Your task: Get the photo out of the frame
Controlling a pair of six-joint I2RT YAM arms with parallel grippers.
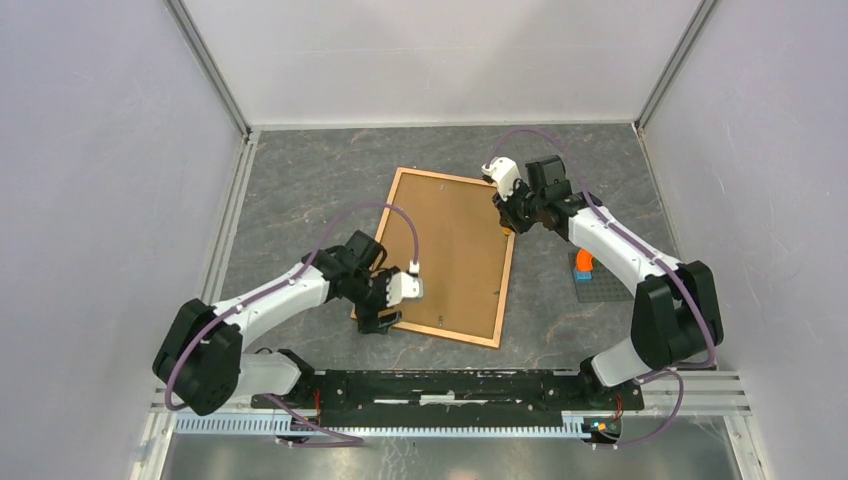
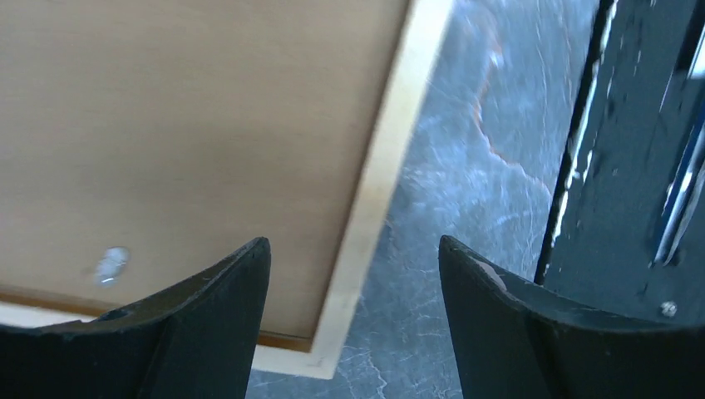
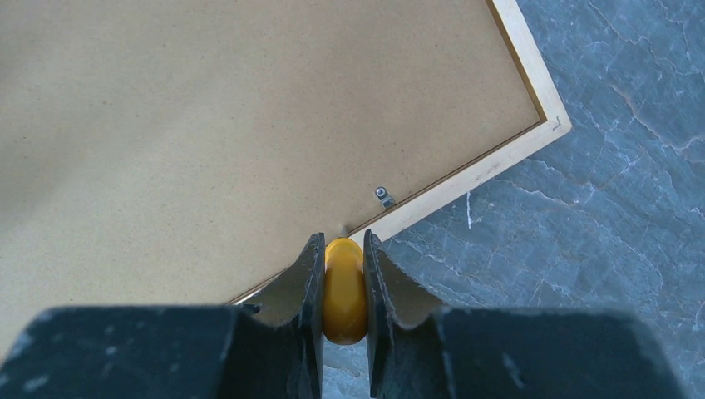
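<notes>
Looking down from above, we see the frame (image 1: 445,255) lying back-up at the middle of the grey marbled bench (image 1: 300,180), skewed to its edges, brown fibreboard uppermost. The photo is hidden from every view. The left jaws hang over the frame's near-left corner; the right jaws sit at its far-right edge. A grey baseplate (image 1: 610,288) with an orange block (image 1: 583,263) lies near the bench's right edge.

Only the left wrist view shows us that the left jaws are spread wide and grasp nothing, with the frame's corner beneath them and a black rail (image 2: 632,166) beside it. Only the right wrist view shows us the right jaws clenched on a small yellow piece (image 3: 343,291) at the moulding, near a metal clip (image 3: 383,196).

Plain white walls (image 1: 100,150) enclose the bench.
</notes>
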